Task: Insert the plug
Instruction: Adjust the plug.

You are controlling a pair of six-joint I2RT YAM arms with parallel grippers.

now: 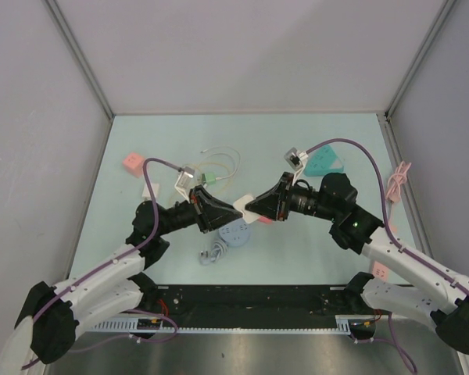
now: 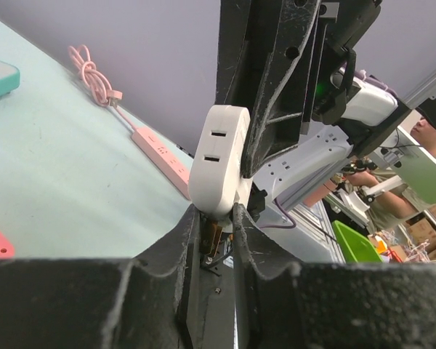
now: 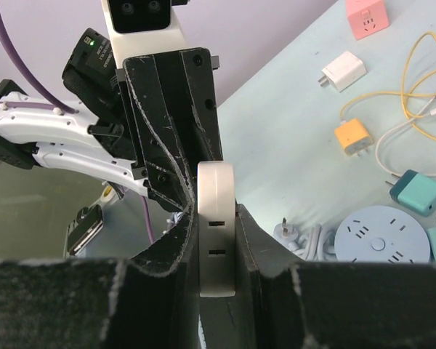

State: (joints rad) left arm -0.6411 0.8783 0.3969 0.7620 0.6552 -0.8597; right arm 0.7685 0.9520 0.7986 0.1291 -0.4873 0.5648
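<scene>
A white plug block (image 1: 245, 205) with two slots in its side hangs above the table middle, between both grippers. My right gripper (image 1: 255, 206) is shut on its flat sides; in the right wrist view the block (image 3: 216, 225) stands upright between the right gripper's (image 3: 216, 243) jaws. From the opposite side my left gripper (image 1: 233, 209) is shut on the block's rounded end. In the left wrist view the block (image 2: 218, 156) rises out of the left gripper (image 2: 214, 218), and brass prongs (image 2: 212, 236) show in the narrow gap between the jaws.
A round blue socket hub (image 1: 236, 234) with a coiled grey cord lies under the grippers. Small chargers, white (image 3: 344, 70), orange (image 3: 354, 136) and teal (image 3: 418, 190), lie with yellow and white cables behind. A pink cube (image 1: 133, 162), a teal block (image 1: 324, 160) and a pink power strip (image 2: 160, 153) sit nearer the edges.
</scene>
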